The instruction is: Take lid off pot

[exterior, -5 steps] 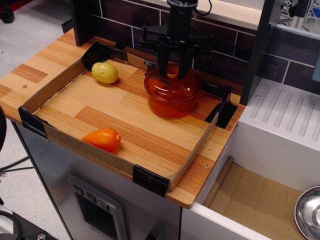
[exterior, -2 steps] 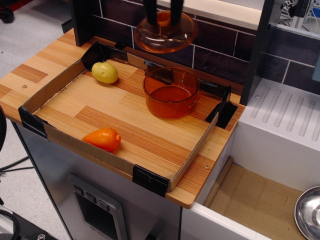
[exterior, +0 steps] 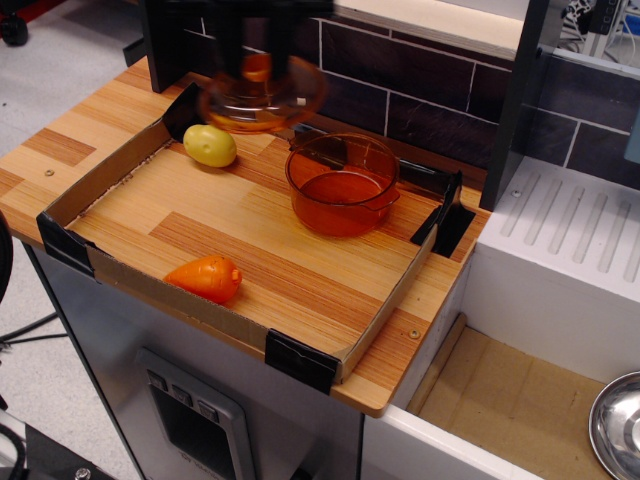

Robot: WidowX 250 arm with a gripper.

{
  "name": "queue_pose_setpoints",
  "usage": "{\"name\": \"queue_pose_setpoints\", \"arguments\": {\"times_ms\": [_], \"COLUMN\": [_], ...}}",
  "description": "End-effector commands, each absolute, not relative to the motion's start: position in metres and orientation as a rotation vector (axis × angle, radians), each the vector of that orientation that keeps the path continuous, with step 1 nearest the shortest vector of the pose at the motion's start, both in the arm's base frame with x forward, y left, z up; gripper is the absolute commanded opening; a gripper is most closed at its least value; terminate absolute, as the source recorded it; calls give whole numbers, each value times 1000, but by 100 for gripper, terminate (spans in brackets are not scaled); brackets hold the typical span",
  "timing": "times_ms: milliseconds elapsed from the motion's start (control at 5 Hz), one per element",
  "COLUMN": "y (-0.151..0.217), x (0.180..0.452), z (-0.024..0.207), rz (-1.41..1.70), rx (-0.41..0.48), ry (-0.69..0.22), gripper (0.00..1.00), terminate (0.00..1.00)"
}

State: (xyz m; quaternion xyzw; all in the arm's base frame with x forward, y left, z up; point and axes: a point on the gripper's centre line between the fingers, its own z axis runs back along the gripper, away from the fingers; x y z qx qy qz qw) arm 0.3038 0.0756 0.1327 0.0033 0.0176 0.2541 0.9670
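Note:
The translucent orange pot (exterior: 343,186) stands open and uncovered at the back right of the cardboard tray (exterior: 240,322). My gripper (exterior: 257,62) is shut on the small orange knob of the translucent orange lid (exterior: 262,96). It holds the lid in the air, up and to the left of the pot, above the back of the tray near the yellow toy. The lid and the fingers are motion-blurred.
A yellow potato-like toy (exterior: 210,145) lies at the back left of the tray. An orange carrot-shaped toy (exterior: 206,278) lies near the front edge. A white sink drainboard (exterior: 570,240) is to the right, with a steel bowl (exterior: 616,424) at the lower right.
My gripper closed on the knob, lifted the lid straight up off the pot, then carried it left and slightly down. The pot stayed in place.

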Motion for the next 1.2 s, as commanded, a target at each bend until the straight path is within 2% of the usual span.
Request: {"name": "queue_pose_setpoints", "arguments": {"times_ms": [0,400,800,1000], "y": [130,149,159,157], "x": [272,267,273,278], "z": [128,109,77,81], "rz": [500,489,457,443], "rx": [61,91,149,147], "ry": [-17,58,89,87], "gripper": [0,0,0,0], "terminate": [0,0,0,0]}}
